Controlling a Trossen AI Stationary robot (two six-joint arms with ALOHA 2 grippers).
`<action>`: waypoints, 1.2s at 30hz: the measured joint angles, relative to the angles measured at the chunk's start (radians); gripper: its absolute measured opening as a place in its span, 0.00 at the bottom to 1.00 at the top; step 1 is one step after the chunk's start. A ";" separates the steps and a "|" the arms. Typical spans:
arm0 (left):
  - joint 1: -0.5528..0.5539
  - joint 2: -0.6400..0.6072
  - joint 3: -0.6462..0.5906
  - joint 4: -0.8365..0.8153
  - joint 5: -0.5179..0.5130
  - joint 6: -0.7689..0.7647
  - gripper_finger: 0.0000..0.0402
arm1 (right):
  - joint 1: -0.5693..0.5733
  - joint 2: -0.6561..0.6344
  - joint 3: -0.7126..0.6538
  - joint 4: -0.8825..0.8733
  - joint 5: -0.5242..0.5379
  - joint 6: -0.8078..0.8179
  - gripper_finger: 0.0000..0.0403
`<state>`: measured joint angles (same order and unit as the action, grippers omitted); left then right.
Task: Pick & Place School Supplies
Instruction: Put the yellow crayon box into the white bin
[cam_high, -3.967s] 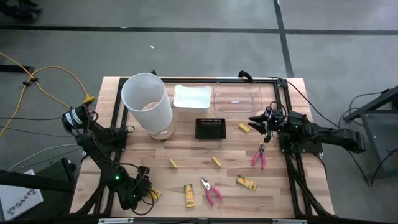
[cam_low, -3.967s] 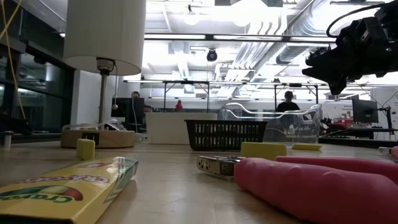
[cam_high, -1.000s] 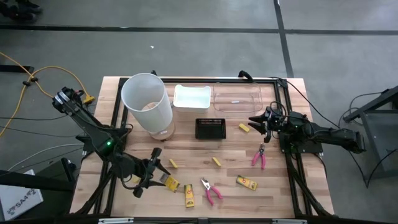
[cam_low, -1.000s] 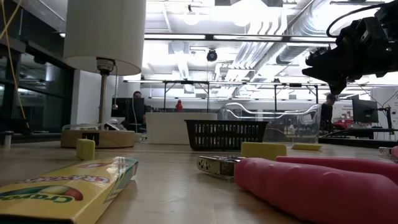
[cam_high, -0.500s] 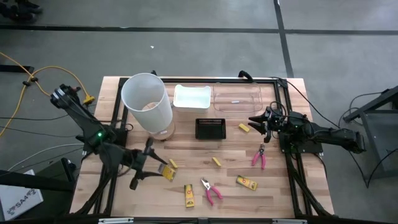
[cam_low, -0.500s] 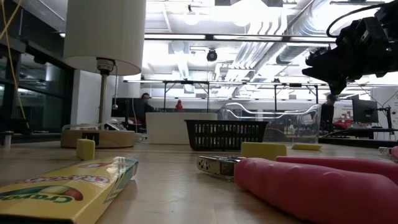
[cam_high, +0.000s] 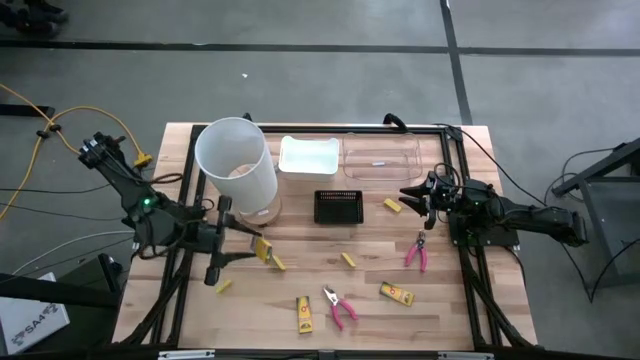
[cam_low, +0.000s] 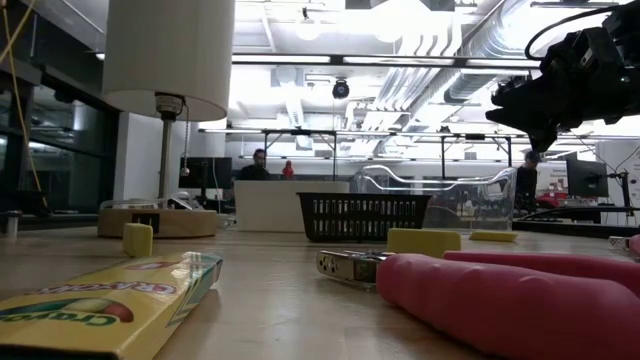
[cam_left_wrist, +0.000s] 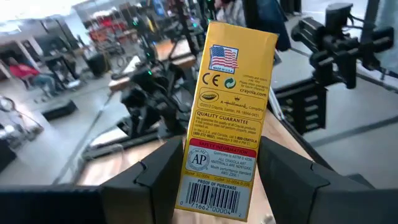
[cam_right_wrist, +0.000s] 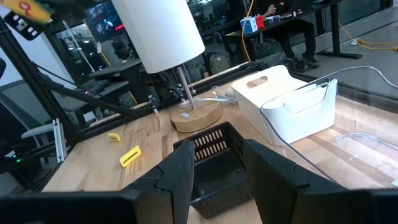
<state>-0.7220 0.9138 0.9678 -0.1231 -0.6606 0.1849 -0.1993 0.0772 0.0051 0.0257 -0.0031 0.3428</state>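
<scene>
Surface: pale wooden slat table (cam_high: 440, 300) framed in black rails, on a grey floor.
Left gripper (cam_high: 252, 249): clamped on a flat yellow crayon packet (cam_left_wrist: 231, 118), glossy card with dark print, raised just beside the white cylindrical lamp shade.
Small yellow block (cam_high: 224, 285): lying on the wood below the left gripper.
Centre: black mesh tray (cam_high: 338, 207); second packet (cam_high: 303, 313); pink-handled pliers (cam_high: 340, 307), metal jaws.
Right gripper (cam_high: 412, 196): fingers parted, nothing held, hovering near a yellow block (cam_high: 392, 206).
</scene>
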 joint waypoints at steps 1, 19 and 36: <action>0.010 -0.001 0.004 0.008 0.000 0.009 0.47 | 0.000 0.000 0.000 0.000 0.000 0.000 0.33; 0.113 0.048 0.211 -0.010 0.055 0.184 0.47 | 0.000 0.000 0.000 0.000 0.000 0.000 0.33; 0.483 0.104 0.393 -0.109 0.183 0.252 0.47 | 0.000 0.000 0.000 0.000 0.000 0.000 0.33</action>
<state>-0.2393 1.0180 1.3613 -0.2319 -0.4774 0.4373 -0.1993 0.0772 0.0051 0.0257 -0.0032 0.3431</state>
